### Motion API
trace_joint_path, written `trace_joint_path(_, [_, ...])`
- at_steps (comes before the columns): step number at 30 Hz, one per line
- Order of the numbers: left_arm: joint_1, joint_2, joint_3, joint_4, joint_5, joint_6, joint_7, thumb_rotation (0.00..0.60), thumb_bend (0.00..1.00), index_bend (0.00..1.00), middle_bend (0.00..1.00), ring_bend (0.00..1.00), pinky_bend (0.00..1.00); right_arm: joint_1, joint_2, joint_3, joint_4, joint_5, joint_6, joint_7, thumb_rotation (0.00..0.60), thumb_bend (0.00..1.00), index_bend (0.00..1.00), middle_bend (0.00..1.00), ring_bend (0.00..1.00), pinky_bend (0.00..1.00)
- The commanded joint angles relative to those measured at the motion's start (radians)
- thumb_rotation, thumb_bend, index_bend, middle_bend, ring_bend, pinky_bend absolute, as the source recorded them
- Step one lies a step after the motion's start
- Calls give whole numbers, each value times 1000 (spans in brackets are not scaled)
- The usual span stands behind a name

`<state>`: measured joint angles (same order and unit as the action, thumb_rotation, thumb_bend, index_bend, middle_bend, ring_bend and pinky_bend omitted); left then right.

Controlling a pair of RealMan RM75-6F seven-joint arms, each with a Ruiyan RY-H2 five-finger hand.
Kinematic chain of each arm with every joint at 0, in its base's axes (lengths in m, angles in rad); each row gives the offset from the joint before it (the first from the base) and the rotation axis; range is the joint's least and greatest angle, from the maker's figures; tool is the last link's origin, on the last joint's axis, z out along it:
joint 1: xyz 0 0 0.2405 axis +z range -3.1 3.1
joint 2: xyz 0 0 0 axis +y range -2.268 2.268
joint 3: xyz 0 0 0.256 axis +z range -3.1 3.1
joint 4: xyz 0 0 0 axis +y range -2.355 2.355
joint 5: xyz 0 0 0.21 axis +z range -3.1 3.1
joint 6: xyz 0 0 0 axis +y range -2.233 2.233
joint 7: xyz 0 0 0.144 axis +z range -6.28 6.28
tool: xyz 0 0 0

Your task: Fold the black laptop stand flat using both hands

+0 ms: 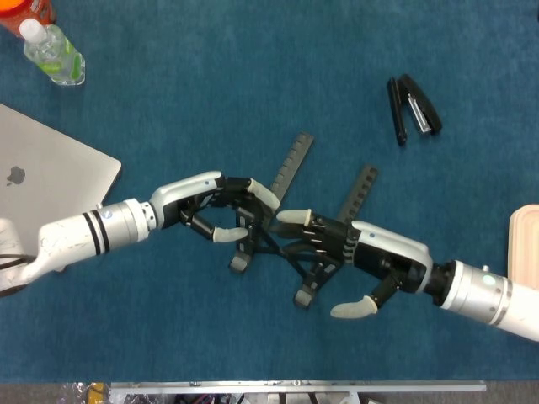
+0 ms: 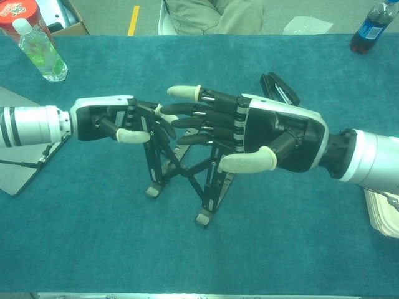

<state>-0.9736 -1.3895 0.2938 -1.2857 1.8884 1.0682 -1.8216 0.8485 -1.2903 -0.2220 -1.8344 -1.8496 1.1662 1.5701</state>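
Note:
The black laptop stand [image 1: 263,243] stands unfolded mid-table, two notched rails joined by a cross brace [image 2: 184,169]. My left hand [image 1: 218,211] comes in from the left and curls fingers and thumb around the top of the left rail [image 2: 151,153]; the chest view shows the same left hand [image 2: 117,119]. My right hand [image 1: 358,254] reaches in from the right with fingers stretched flat and thumb apart. In the chest view the right hand [image 2: 252,132] covers the top of the right rail. I cannot tell whether it touches the rail.
A silver laptop [image 1: 42,177] lies at the left edge. A water bottle [image 1: 52,52] stands at the far left corner. A black stapler [image 1: 413,108] lies far right of the stand. A pale tray [image 1: 525,236] sits at the right edge, a cola bottle [image 2: 368,28] behind it.

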Motion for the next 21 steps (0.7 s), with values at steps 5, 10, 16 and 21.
trace_joint_path(5, [10,5,27,-1,-8,31,-11,555,334,255,305,264,271,-1,-1,-3,0,7,3,-4,600,155,0,70,1,74])
trace_joint_path(10, [13,6,49,-8,-6,45,-10,553,334,254,305,264,271,-4,2,-6,1,11,9,-5,600,155,0,70,2,74])
trace_joint_path(16, [15,11,75,-18,-1,55,-6,555,335,248,304,264,271,-7,3,-10,4,9,15,-4,600,155,0,70,2,74])
trace_joint_path(21, [12,18,78,-27,-11,57,4,554,334,245,304,264,271,-9,3,-18,8,6,16,-1,600,155,0,70,2,74])
